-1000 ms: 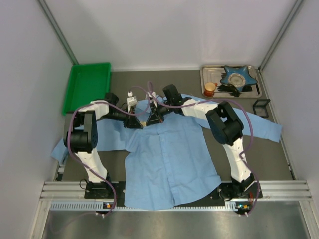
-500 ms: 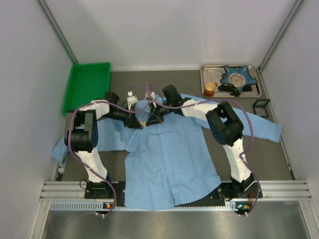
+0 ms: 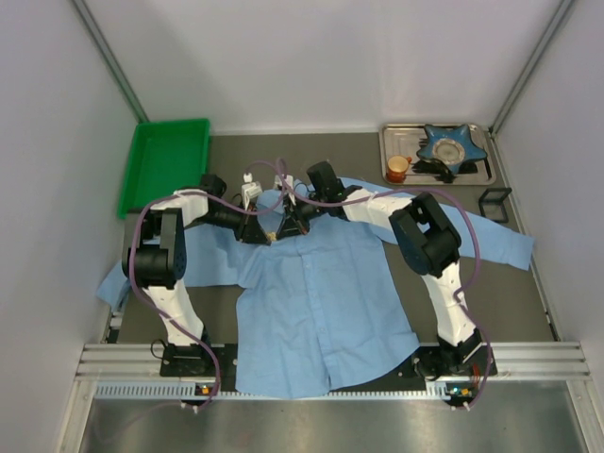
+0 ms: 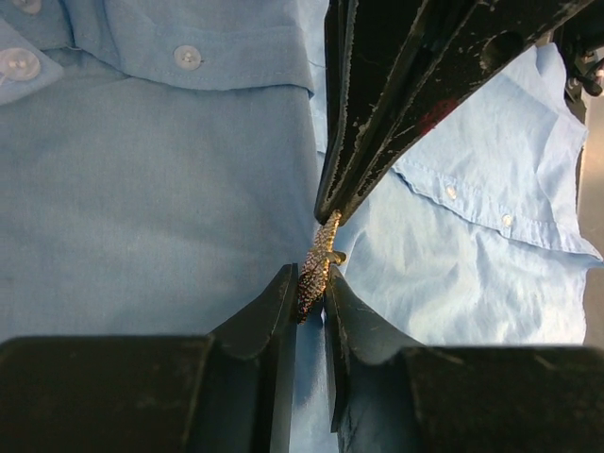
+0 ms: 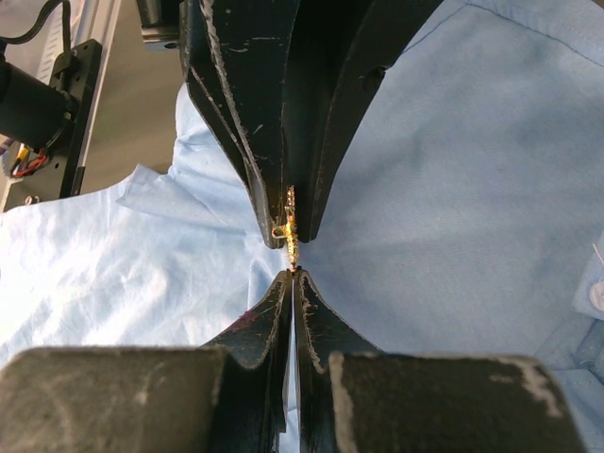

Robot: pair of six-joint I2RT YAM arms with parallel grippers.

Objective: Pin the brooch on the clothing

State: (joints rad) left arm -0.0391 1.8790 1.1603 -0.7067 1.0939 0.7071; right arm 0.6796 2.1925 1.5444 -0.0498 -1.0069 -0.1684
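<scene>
The light blue shirt (image 3: pixel 321 293) lies spread flat on the table, collar at the far end. Both grippers meet tip to tip just above its collar area. My left gripper (image 3: pixel 264 229) is slightly open around the tiny gold brooch (image 3: pixel 272 230). In the left wrist view the brooch (image 4: pixel 316 269) stands edge-on between the left gripper's (image 4: pixel 310 274) jaws. My right gripper (image 4: pixel 326 212) comes from the opposite side, its shut tips on the brooch's far end. In the right wrist view, the right gripper (image 5: pixel 293 274) pinches the tip of the brooch (image 5: pixel 292 247), above the shirt (image 5: pixel 472 170).
A green tray (image 3: pixel 165 165) stands at the back left. A metal tray (image 3: pixel 392 142) at the back right holds an orange cup (image 3: pixel 397 168) and a blue star-shaped dish (image 3: pixel 450 146). A small black box (image 3: pixel 494 203) lies by the right sleeve.
Almost nothing; both grippers stay tip to tip on the brooch.
</scene>
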